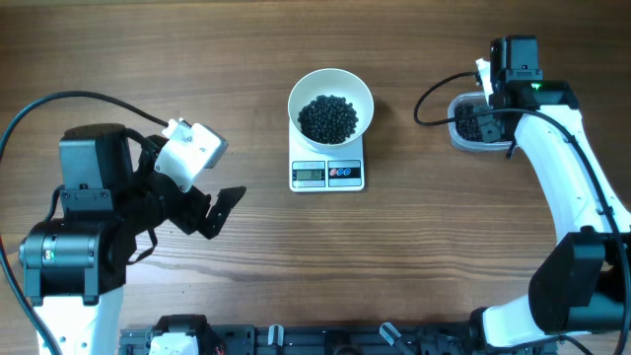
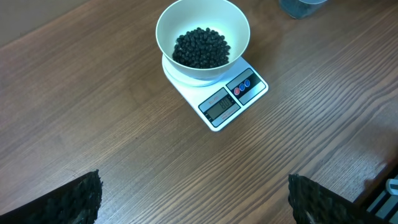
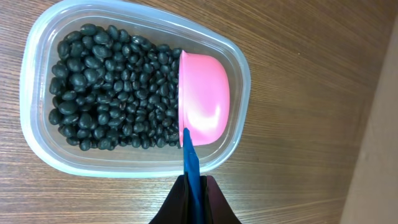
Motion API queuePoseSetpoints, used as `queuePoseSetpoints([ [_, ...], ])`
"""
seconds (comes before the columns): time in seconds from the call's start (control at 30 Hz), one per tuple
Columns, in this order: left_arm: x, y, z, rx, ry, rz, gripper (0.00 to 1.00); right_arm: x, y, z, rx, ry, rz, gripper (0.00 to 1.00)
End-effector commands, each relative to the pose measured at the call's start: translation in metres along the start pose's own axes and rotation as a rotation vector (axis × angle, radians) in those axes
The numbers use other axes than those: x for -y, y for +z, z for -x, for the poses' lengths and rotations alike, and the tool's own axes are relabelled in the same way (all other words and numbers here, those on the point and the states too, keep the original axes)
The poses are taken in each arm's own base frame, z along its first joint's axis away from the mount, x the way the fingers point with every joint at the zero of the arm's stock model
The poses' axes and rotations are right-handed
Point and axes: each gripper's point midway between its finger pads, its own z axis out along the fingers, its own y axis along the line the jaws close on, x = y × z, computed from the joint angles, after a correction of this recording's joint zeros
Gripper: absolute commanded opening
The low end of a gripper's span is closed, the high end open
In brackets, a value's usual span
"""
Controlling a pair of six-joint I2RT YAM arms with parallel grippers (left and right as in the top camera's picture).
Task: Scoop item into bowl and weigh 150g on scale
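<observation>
Pincer on the right (image 3: 193,186) is clenched on the blue handle (image 3: 190,155) of a pink scoop (image 3: 205,99), which rests against the black pellets (image 3: 106,93) in a clear tub (image 3: 37,149). Left pincer (image 2: 196,199) hangs released over the counter (image 2: 93,112). More pellets sit in the white bowl (image 2: 168,25), which stands on the scale (image 2: 233,102) mid-counter.
</observation>
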Motion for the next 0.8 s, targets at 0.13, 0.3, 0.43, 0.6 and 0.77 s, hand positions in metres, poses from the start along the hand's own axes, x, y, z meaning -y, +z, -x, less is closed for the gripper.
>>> queuePoseSetpoints([
  [0.13, 0.000, -0.004, 0.006, 0.023, 0.022, -0.004, 1.00, -0.013, 0.015, -0.003, -0.034, -0.008, 0.045, 0.05],
  [0.3, 0.000, -0.004, 0.006, 0.023, 0.022, -0.004, 1.00, -0.038, 0.013, 0.005, 0.010, 0.011, 0.189, 0.05],
  [0.43, 0.000, -0.004, 0.006, 0.022, 0.022, -0.004, 1.00, -0.048, 0.010, 0.007, 0.023, 0.030, 0.252, 0.05],
  [0.6, 0.000, -0.004, 0.006, 0.023, 0.022, -0.004, 1.00, -0.049, 0.011, 0.004, 0.007, 0.049, 0.256, 0.04],
  [0.77, 0.000, -0.004, 0.006, 0.023, 0.022, -0.004, 1.00, -0.051, 0.011, 0.002, 0.017, 0.137, 0.363, 0.04],
])
